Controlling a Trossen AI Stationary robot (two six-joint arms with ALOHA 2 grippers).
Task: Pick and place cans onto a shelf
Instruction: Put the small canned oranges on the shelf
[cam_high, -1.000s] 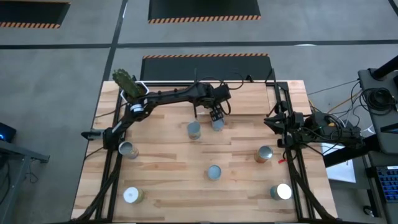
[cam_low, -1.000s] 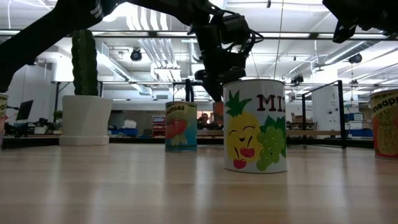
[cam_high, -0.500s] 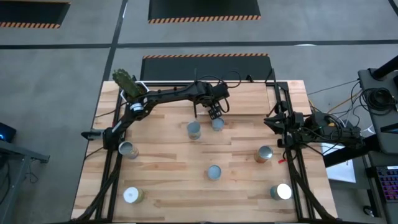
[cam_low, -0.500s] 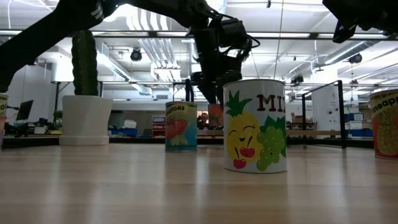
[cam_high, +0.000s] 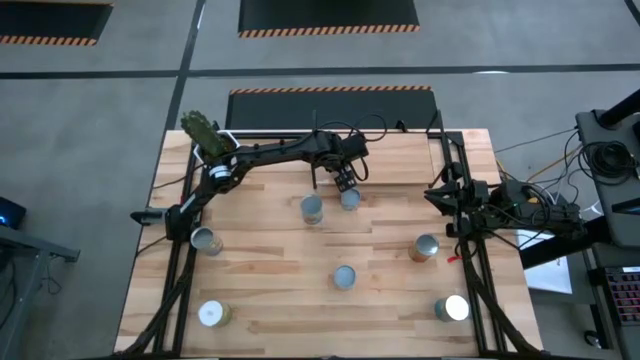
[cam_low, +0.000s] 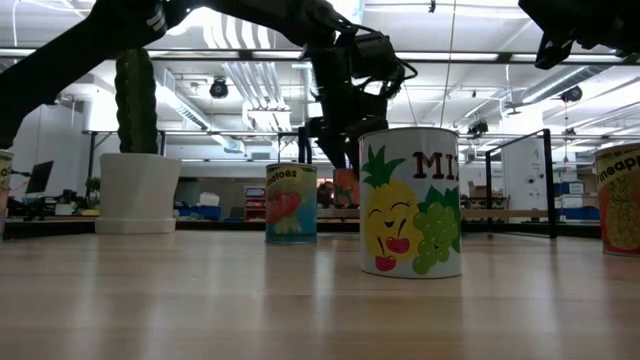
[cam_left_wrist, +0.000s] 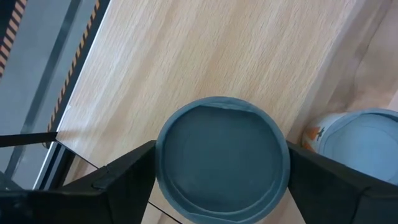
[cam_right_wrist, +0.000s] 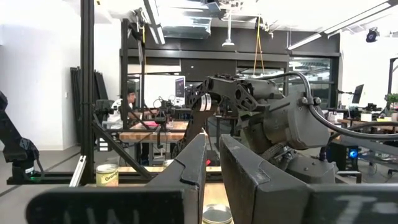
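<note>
**Left gripper around a can at the far side of the surface**

The left arm reaches from the left edge across the wooden surface (cam_high: 270, 290) toward its far side. The left gripper (cam_high: 346, 187) points down over a can with a blue-grey top (cam_left_wrist: 221, 159). In the left wrist view the two dark fingers (cam_left_wrist: 124, 180) stand on both sides of this can, close to its rim, with the jaws wide. I cannot tell if the pads really press the can or only stand beside it, so a firm hold is not sure. In the low view this can is mostly hidden behind the front can.

A second can (cam_high: 312, 208) stands just beside it, and its label shows tomatoes (cam_low: 291, 203) in the low view. Six more cans are spread on the surface: one just right of the tomatoes can, one near the left edge (cam_high: 205, 240), one with a white top at the near left corner (cam_high: 211, 314), one in the middle (cam_high: 344, 276), one toward the right (cam_high: 426, 247) and one with a bright top at the near right corner (cam_high: 454, 307). The middle can shows a pineapple and grapes label (cam_low: 411, 203) in the low view.

A cactus in a white pot (cam_high: 205, 137) stands at the far left corner.

The right gripper (cam_high: 438, 195) waits at the right edge of the surface, its fingers (cam_right_wrist: 186, 171) clenched together with nothing between them.
</note>
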